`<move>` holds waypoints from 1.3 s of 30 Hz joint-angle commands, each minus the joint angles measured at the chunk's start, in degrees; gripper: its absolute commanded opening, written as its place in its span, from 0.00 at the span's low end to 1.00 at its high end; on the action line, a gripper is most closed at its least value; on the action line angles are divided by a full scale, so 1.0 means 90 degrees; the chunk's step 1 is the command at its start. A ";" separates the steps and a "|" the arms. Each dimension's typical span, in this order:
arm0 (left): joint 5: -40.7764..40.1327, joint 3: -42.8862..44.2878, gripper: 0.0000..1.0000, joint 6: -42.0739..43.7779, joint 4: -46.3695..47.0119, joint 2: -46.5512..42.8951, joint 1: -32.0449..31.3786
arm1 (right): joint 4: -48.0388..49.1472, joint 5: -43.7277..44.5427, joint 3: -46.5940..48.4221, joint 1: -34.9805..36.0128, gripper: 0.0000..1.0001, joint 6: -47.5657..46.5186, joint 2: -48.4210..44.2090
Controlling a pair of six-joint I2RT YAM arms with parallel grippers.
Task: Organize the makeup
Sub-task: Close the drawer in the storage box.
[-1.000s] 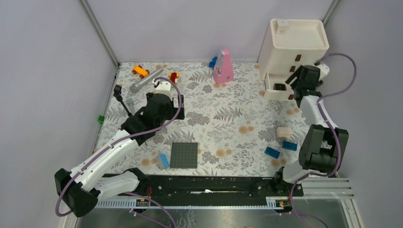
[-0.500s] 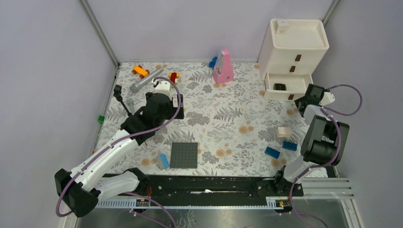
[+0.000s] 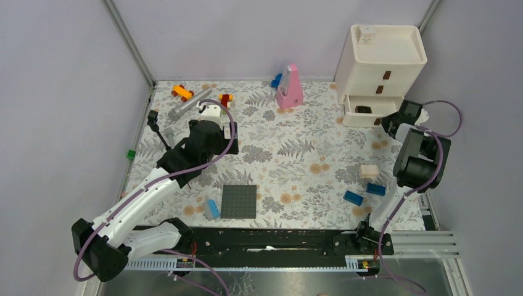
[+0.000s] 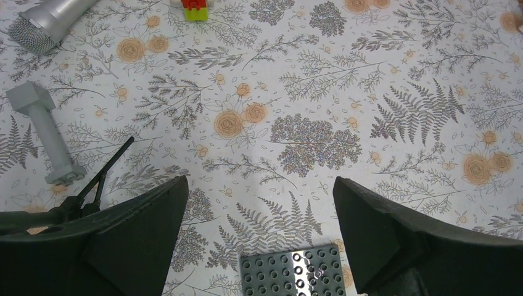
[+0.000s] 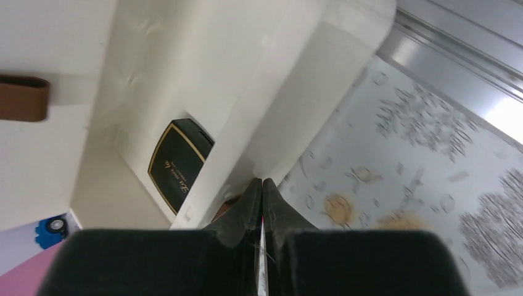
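Note:
A black compact with a gold rim (image 5: 179, 163) lies in the open bottom drawer (image 3: 369, 115) of the white drawer unit (image 3: 379, 58); from above, the compact (image 3: 364, 110) shows as a dark spot. My right gripper (image 5: 262, 182) is shut with nothing in it, its tips against the drawer's front right corner; in the top view the right gripper (image 3: 390, 123) sits just right of the drawer. A beige sponge block (image 3: 369, 171) rests on the cloth nearer to me. My left gripper (image 4: 259, 180) hangs open over bare floral cloth, above the left part of the table (image 3: 223, 137).
A grey studded plate (image 3: 238, 201) and blue bricks (image 3: 375, 189) lie near the front. At the back are a pink wedge-shaped object (image 3: 290, 89), a grey microphone (image 3: 188, 103), an orange toy (image 3: 182, 92) and a black tripod (image 3: 157, 129). A grey T-shaped piece (image 4: 46, 129) lies on the cloth.
My right gripper has moved down beside the open drawer's front right corner and has shut. The left arm has not moved.

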 commanded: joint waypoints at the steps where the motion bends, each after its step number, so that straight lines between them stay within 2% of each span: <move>1: 0.0090 0.0058 0.99 0.0046 0.0307 0.0029 0.0054 | 0.0690 -0.0725 0.0710 -0.0002 0.04 0.0081 0.0404; 17: 0.0167 0.0059 0.99 0.0063 0.0317 0.0090 0.0172 | 0.1385 -0.1755 0.2297 0.0067 0.06 0.0757 0.1979; 27: 0.0165 0.0049 0.99 0.0075 0.0317 0.0096 0.0231 | 0.2748 -0.2465 0.2288 0.0096 0.10 0.1395 0.2350; 31: 0.0172 0.0049 0.99 0.0077 0.0317 0.0076 0.0250 | 0.2731 -0.2184 0.1502 0.0096 0.12 0.1067 0.1583; 36: 0.0153 0.0039 0.99 0.0084 0.0308 0.0058 0.0260 | 0.1031 -0.0629 0.0373 0.0106 0.15 0.0279 -0.0269; 39: 0.0071 0.0027 0.99 0.0085 0.0293 0.0022 0.0280 | 0.0451 -0.0510 -0.0265 0.0106 0.21 -0.0006 -0.1324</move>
